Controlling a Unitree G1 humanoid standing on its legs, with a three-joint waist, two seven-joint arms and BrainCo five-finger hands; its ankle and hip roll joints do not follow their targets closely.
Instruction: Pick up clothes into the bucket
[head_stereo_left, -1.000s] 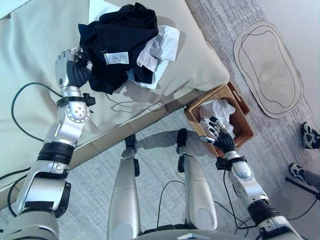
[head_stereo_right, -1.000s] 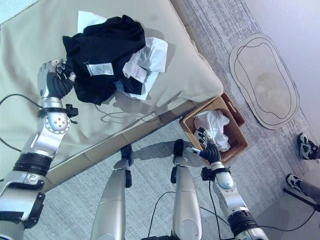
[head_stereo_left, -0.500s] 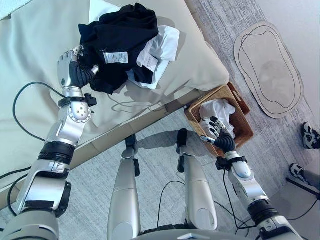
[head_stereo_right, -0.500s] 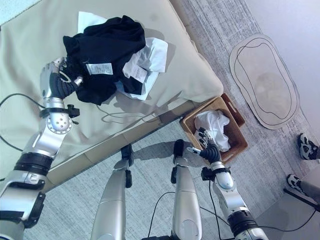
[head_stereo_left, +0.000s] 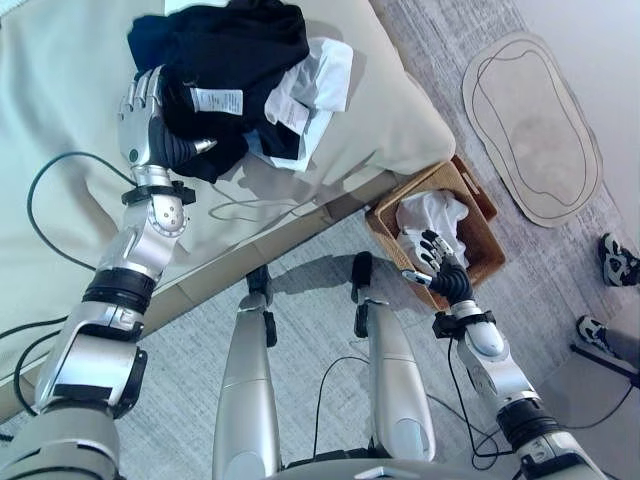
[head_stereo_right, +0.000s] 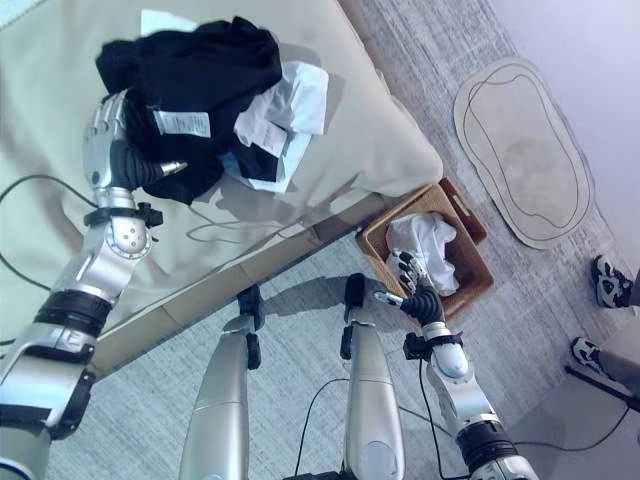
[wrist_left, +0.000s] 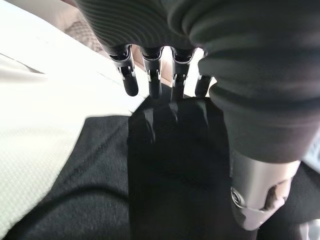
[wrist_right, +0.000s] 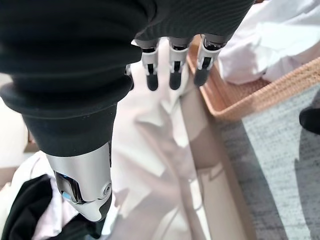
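- So we're at the grab stage: the left hand (head_stereo_left: 143, 115) is on the bed (head_stereo_left: 60, 110), pressed up against the left edge of the black garment (head_stereo_left: 225, 55), far from the robot.
- Its fingers look straight and relaxed along the dark cloth, thumb poking out to the right over the bundle. I can't see anything curled round the fabric, so I'd call it open and touching, not gripping.
- There's a white garment (head_stereo_left: 325, 75) tucked under the right side of the black one.
- The wicker basket (head_stereo_left: 478, 215) sits on the floor at the near right corner of the bed, with a white piece of clothing (head_stereo_left: 430, 215) already inside.
- The right hand (head_stereo_left: 433, 258) hovers just by the basket's near rim, fingers spread, holding nothing.
- Next move, my guess: the left fingers need to close on a good bunch of the black cloth, then lift it clear of the white one and carry it right, over to the basket.
- Floppy stuff, so part of it may well trail.
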